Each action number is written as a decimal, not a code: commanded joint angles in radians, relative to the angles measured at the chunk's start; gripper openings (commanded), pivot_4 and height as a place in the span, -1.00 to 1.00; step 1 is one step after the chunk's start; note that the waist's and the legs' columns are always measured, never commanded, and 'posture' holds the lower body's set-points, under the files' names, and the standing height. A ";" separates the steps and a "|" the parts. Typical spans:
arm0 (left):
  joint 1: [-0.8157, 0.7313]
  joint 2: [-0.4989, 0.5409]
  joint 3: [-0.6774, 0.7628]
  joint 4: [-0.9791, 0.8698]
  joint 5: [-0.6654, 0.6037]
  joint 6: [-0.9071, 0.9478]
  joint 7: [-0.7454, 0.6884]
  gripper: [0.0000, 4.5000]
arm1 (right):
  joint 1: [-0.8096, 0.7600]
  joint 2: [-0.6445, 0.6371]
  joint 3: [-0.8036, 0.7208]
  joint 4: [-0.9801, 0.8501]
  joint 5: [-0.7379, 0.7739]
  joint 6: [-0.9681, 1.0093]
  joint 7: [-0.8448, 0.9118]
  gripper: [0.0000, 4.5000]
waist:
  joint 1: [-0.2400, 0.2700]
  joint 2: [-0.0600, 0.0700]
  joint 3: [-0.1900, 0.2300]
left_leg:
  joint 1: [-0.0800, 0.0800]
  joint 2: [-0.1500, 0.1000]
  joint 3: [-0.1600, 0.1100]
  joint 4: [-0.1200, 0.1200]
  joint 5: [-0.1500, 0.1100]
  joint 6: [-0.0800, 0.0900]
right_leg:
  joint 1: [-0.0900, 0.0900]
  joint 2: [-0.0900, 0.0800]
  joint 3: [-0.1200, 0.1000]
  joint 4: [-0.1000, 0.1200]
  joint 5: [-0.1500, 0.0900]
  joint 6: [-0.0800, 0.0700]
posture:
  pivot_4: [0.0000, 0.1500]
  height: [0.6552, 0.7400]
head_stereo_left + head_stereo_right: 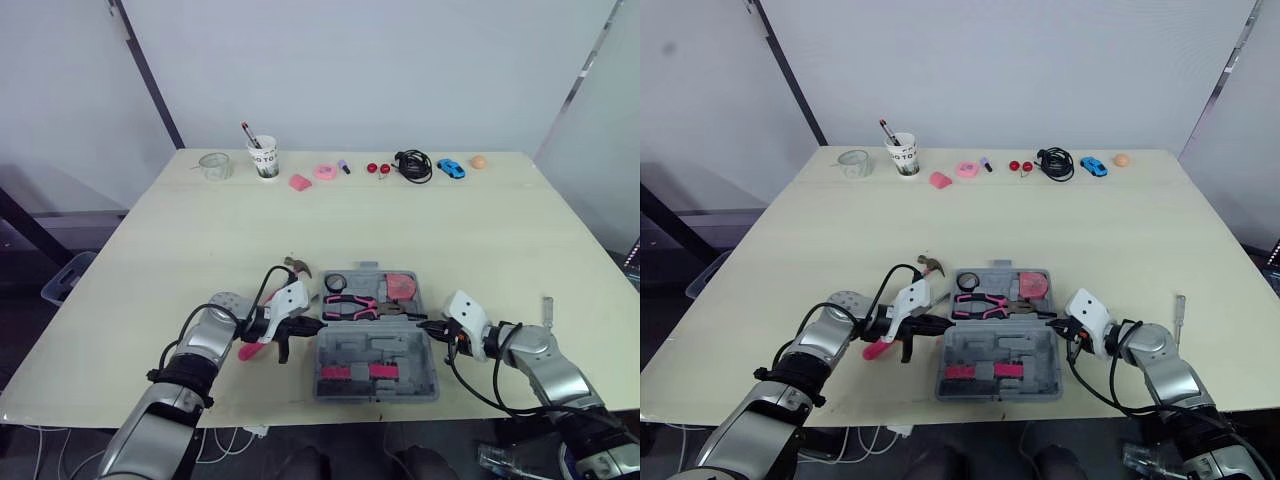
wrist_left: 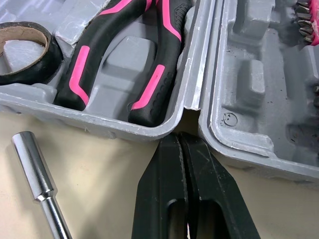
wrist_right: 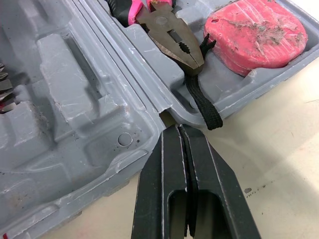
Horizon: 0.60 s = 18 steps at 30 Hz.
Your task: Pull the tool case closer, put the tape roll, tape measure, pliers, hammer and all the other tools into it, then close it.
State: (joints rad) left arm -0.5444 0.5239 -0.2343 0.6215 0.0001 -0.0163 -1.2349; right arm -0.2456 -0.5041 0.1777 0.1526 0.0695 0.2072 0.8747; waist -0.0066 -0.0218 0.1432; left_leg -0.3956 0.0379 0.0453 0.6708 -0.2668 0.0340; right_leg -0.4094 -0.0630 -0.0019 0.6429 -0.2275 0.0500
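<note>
Although on the table (image 1: 300, 230) the tool case (image 1: 400, 352) sits open at the near edge, packing is judged roughly half done. The left hand (image 1: 318, 324) and right hand (image 1: 422, 325) flank it, each with fingers pressed together on nothing and tips at the hinge line. The hammer (image 1: 297, 268) lies outside, just beside the case's left side. The pliers (image 1: 350, 305), tape measure (image 1: 402, 287) and tape roll (image 1: 335, 283) are seated in its far half, while a slim tool (image 1: 547, 308) lies on the table well to the right, and closing remains outstanding.

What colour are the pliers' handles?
The pliers have black handles with pink inlays, clearest in the left wrist view.
</note>
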 commanded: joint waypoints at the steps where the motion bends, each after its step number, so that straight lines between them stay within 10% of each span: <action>1: -0.003 -0.001 -0.004 0.019 0.015 -0.001 0.019 -0.96 | -0.017 0.015 0.003 -0.019 0.007 -0.036 0.002 -1.00 | -0.001 0.000 0.000 | 0.000 0.000 0.000 0.000 0.000 0.000 | 0.000 0.000 0.000 0.000 0.000 0.000 | 1.00 1.00; 18: -0.012 0.000 -0.004 0.035 0.018 -0.009 0.020 -0.96 | -0.026 0.026 0.002 0.010 -0.006 -0.073 -0.008 -1.00 | -0.003 0.000 0.000 | 0.001 0.000 0.000 0.000 0.000 0.000 | 0.000 0.000 0.000 0.000 0.000 0.000 | 1.00 1.00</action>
State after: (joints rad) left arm -0.5489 0.5246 -0.2338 0.6387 -0.0003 -0.0308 -1.2354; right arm -0.2501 -0.4927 0.1776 0.1782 0.0531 0.1620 0.8637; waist -0.0094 -0.0218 0.1429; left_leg -0.3951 0.0380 0.0454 0.6708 -0.2668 0.0341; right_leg -0.4092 -0.0630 -0.0017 0.6432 -0.2275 0.0500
